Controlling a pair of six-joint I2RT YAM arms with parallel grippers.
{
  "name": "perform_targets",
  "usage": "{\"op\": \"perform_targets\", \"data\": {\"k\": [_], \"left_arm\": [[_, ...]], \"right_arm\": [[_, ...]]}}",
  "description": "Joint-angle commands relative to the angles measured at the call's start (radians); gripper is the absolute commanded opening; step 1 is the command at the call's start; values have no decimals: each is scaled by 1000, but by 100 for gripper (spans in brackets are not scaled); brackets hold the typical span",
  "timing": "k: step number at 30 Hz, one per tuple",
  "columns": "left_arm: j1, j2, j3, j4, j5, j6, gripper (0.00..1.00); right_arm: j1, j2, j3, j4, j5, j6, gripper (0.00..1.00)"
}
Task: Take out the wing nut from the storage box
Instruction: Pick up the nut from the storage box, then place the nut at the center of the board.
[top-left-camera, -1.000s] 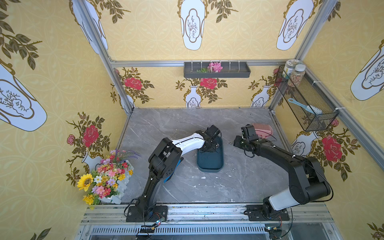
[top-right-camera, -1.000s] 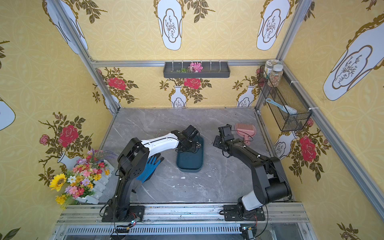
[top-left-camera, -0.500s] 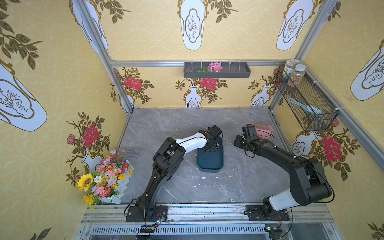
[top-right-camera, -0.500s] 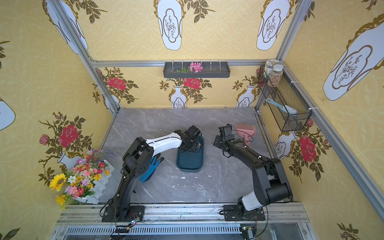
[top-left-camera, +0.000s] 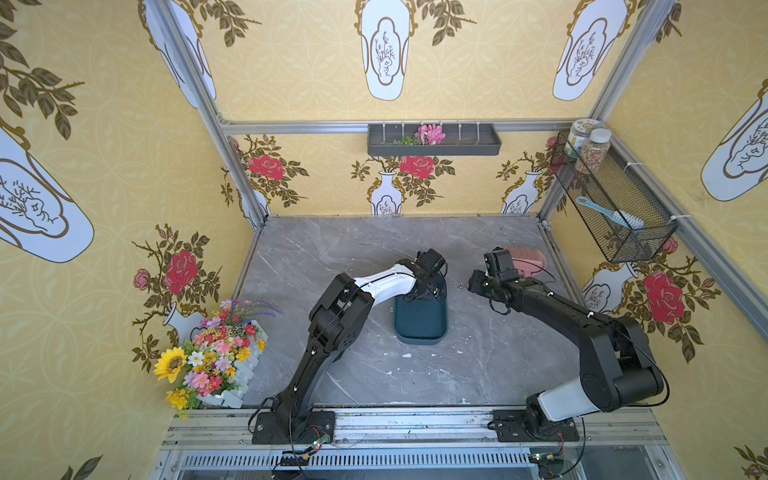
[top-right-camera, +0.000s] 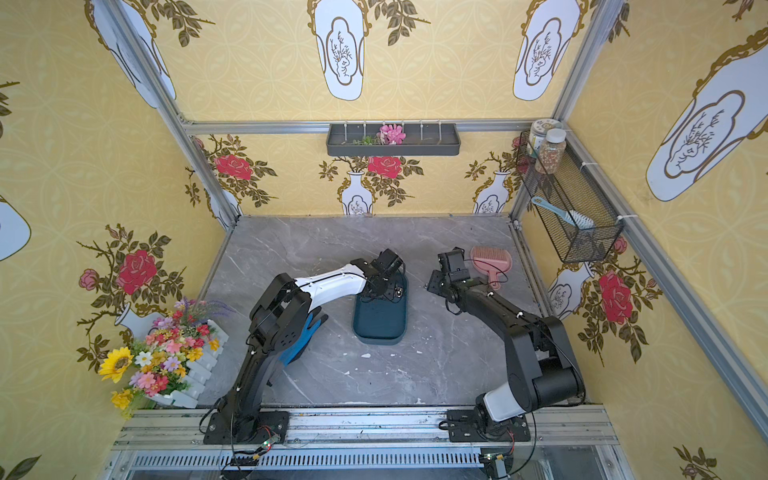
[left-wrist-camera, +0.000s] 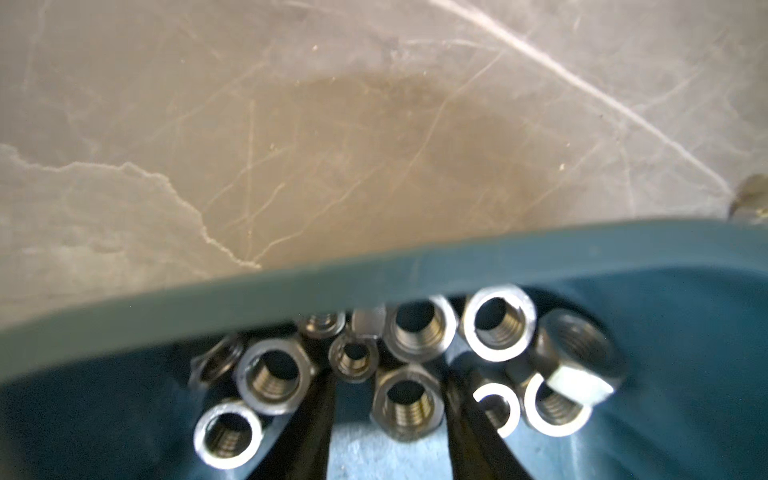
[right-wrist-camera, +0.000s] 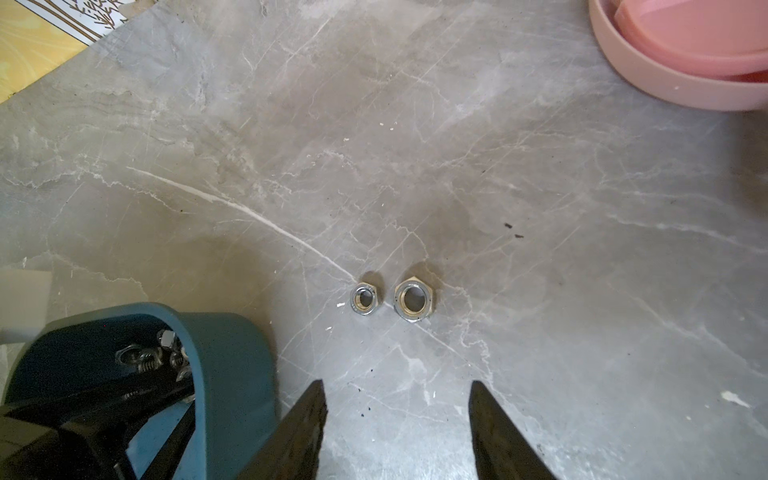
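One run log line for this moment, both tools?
left tool: open, astride steel hex nut in dark teal plastic tray | right tool: open, empty, above grey marble table | on table: small hex nut, large hex nut

teal storage box (top-left-camera: 420, 324), hex nuts (left-wrist-camera: 405, 399) clustered inside

nuts (left-wrist-camera: 403, 401) in storage box (left-wrist-camera: 374, 286) — blurred | pink scoop (right-wrist-camera: 665, 83) — cut off

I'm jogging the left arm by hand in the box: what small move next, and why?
Probably close the left gripper on the hex nut between its fingers: they straddle it in the storage box, one side not yet touching. None of the nuts in view shows wings, though.
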Motion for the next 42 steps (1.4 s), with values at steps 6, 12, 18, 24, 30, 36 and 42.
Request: {"op": "perform_targets", "data": {"k": [6,12,18,24,30,36,42], "left_arm": [[1,24,-11,-25,105,-10,36],[1,-18,-32,-18,126,-19,31],[1,-109,-88,5,166,-44,29],[9,-247,-178,40,204,-74,29],[81,-404,-279,67,245,-110,29],[180,-525,-365,55,191,-100,29],[261,-554,-446,53,127,-89,29]], "right_arm": [[-3,-2,9,16,15,-8,56],[-3,0,7,16,19,-7,56],[-6,1,7,15,19,-4,56],[-8,-2,5,12,20,-1,56],[-9,-3,7,10,21,5,56],[-10,-2,9,13,19,9,56],[-10,-1,9,16,19,10,56]]}}
